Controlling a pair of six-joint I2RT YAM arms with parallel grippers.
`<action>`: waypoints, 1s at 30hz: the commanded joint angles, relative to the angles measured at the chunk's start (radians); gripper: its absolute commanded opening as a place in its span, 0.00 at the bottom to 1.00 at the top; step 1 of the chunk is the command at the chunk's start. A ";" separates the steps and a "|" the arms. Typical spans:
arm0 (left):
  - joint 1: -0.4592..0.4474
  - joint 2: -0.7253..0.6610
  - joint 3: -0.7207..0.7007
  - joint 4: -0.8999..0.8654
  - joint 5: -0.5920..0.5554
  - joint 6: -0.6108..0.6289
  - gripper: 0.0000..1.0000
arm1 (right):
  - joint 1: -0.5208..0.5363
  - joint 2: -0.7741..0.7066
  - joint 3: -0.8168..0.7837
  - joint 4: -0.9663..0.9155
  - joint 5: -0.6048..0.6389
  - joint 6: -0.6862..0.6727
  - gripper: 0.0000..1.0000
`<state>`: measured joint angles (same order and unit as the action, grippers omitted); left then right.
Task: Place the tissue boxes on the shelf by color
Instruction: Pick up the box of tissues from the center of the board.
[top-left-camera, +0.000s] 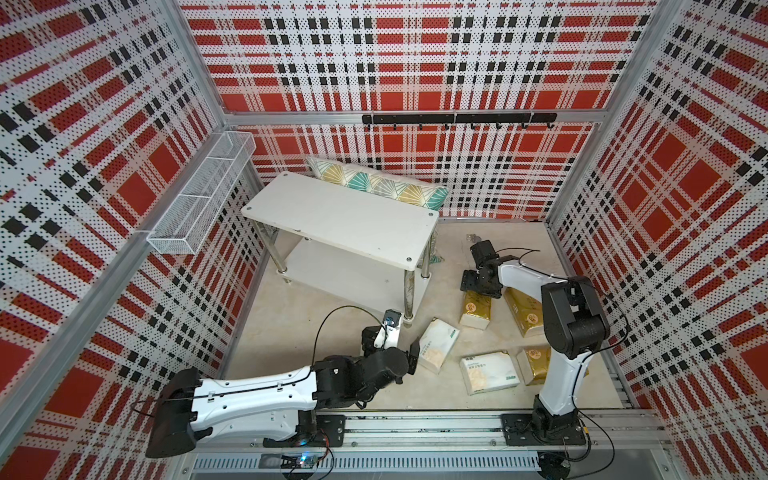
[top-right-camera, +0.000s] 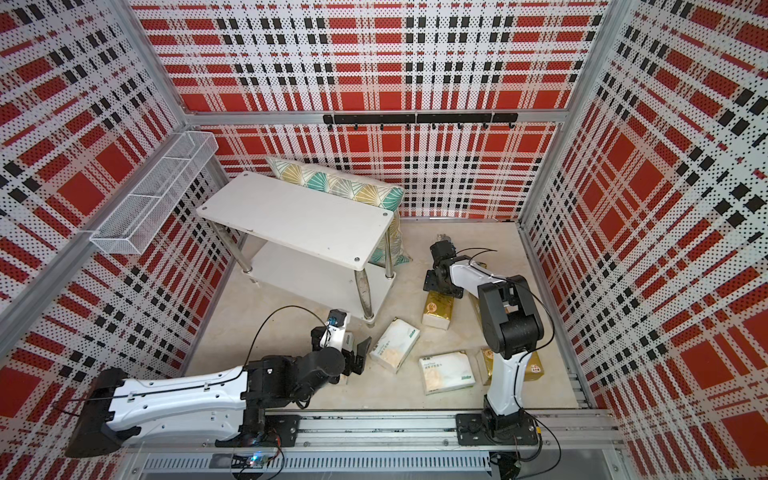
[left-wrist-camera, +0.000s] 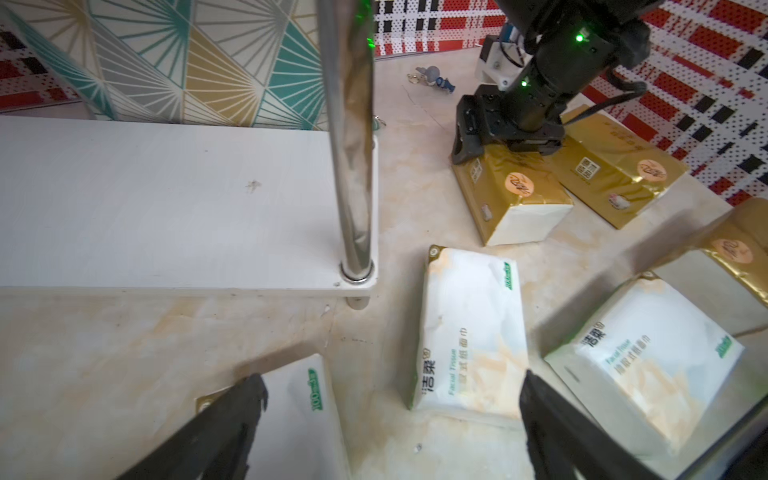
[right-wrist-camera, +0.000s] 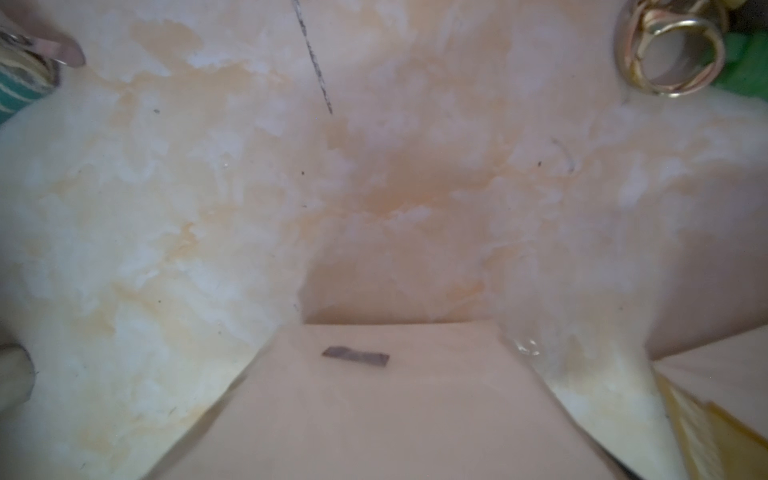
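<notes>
Floor (top-left-camera: 291, 332): six packs (top-left-camera: 490, 372) lying near-right, none shelved yet.
Shelf (top-left-camera: 340, 212): left, sitting bare.
Right gripper (left-wrist-camera: 503, 149): straddling far gold pack (left-wrist-camera: 515, 195); grip unclear.
Left gripper (left-wrist-camera: 392, 380): gaping, hovering over near white pack (left-wrist-camera: 299, 415).

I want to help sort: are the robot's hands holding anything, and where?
Left hand: open, empty. Right hand straddles one end of a gold tissue pack on the floor; whether it grips cannot be told.
</notes>
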<state>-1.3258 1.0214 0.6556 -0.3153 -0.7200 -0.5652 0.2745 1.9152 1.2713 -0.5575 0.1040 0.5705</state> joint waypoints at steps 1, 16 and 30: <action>-0.017 0.045 0.001 0.120 0.028 0.055 0.99 | -0.017 -0.030 0.007 -0.079 -0.012 0.000 0.81; -0.020 0.238 0.024 0.495 0.268 0.301 0.99 | -0.064 -0.083 0.100 -0.216 -0.063 -0.005 0.78; -0.029 0.563 0.135 0.819 0.100 0.428 0.99 | -0.078 -0.147 0.101 -0.249 -0.126 0.064 0.74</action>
<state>-1.3491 1.5444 0.7483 0.3870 -0.5819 -0.1799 0.2058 1.8389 1.3762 -0.7982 0.0048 0.6006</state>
